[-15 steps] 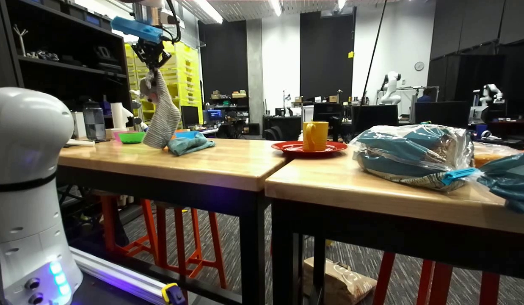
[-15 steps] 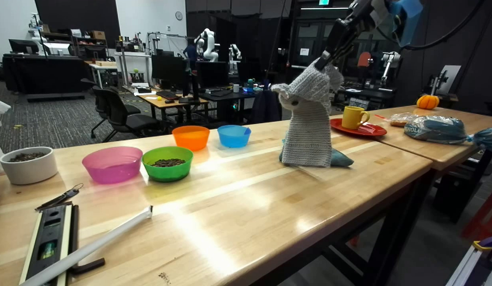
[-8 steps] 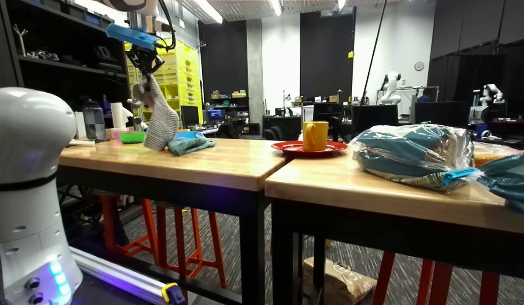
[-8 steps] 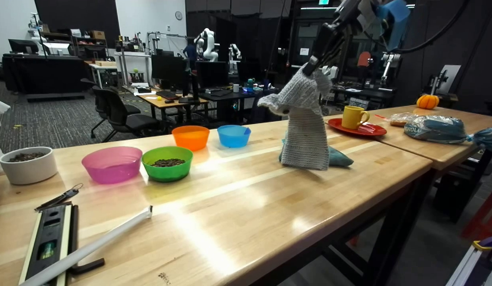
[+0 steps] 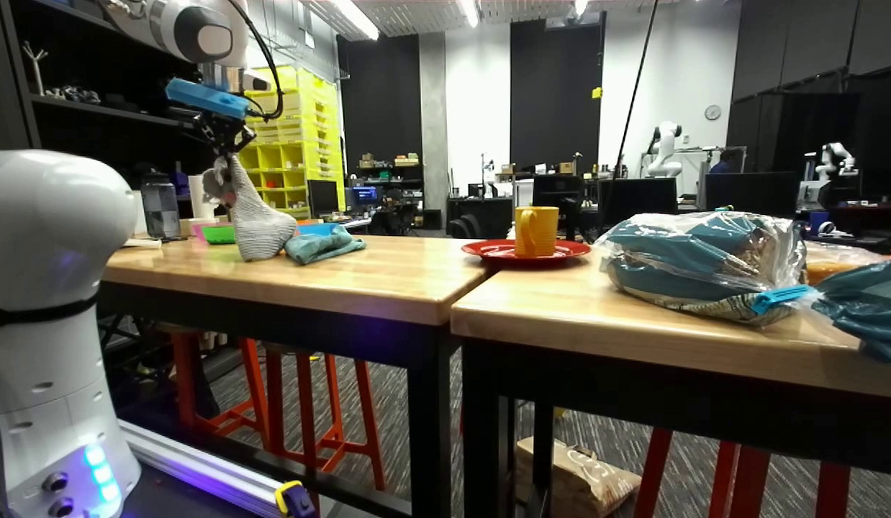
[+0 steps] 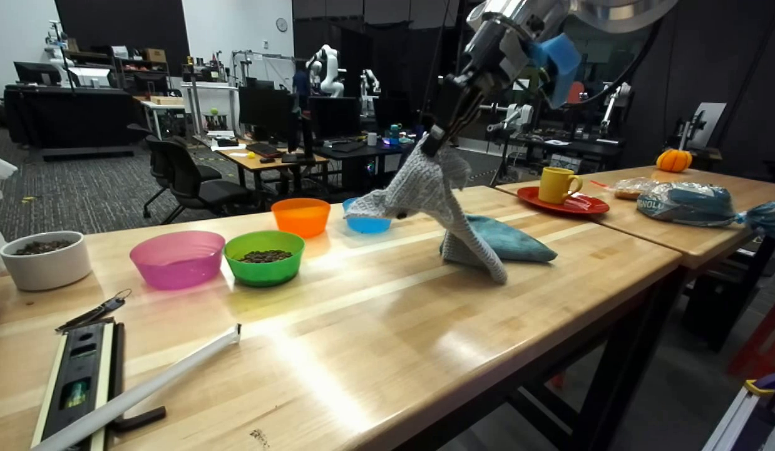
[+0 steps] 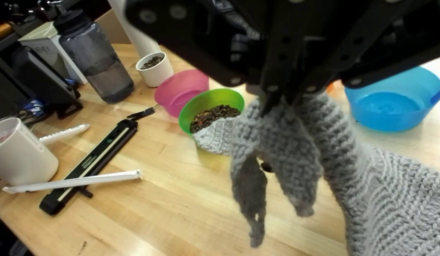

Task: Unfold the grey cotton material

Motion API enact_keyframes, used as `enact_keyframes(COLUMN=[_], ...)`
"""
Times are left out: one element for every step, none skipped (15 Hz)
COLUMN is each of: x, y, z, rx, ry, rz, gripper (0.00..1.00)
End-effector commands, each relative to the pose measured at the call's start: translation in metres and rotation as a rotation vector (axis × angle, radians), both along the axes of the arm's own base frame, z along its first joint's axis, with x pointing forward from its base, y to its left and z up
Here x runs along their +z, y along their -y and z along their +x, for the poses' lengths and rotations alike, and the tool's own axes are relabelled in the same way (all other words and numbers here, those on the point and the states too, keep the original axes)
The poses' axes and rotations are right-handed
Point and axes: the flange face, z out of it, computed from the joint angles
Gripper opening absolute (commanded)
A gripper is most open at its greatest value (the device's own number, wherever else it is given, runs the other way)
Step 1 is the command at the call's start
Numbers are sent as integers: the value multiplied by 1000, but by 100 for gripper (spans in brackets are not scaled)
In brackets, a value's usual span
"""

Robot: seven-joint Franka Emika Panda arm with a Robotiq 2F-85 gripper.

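Observation:
The grey knitted material (image 5: 262, 226) hangs from my gripper (image 5: 226, 152). In an exterior view it is bunched at the gripper (image 6: 432, 145), with a loose flap reaching toward the blue bowl. The material's lower part (image 6: 466, 235) slants down to the table, its bottom edge touching the wood beside the teal cloth (image 6: 509, 241). In the wrist view the jaws (image 7: 280, 96) are shut on the top of the material (image 7: 387, 199). Folded points dangle beneath them, and a wide sheet runs off to the lower right. The fingertips are partly hidden by the fabric.
Blue (image 7: 390, 103), green (image 6: 263, 263), pink (image 6: 178, 260) and orange (image 6: 301, 216) bowls stand on the table; the green one holds brown pellets. A level (image 6: 77, 382) and a white stick (image 6: 143, 385) lie nearby. A yellow mug (image 6: 556, 185) stands on a red plate (image 6: 597, 205).
My gripper has moved down and toward the bowls, carrying the material's top with it. The material's hanging lower part has come down to the table and now bends and slants. The teal cloth stays put.

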Motion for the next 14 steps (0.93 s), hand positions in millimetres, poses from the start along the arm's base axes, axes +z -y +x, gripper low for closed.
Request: enact_keyframes(x=[-10, -15, -19, -24, -30, -33, -36, -37, -38, -39, -39, -39, -41, -43], y=[-32, -41, -47, -54, -60, -63, -64, -65, -64, -64, -63, -59, -54, -46], z=[12, 13, 15, 16, 16, 16, 15, 15, 15, 14, 13, 11, 9, 8], rx=[36, 37, 38, 57, 68, 78, 87, 95, 101, 116, 121, 124, 122, 113], ry=[-9, -7, -3, -12, -18, -27, -36, -43, -52, -66, -74, -81, -91, -101], rz=[21, 18, 13, 13, 8, 4, 1, -2, -3, 7, 12, 12, 8, -2], gripper=[1, 1, 1, 22, 32, 36, 42, 49, 55, 62, 69, 76, 82, 90])
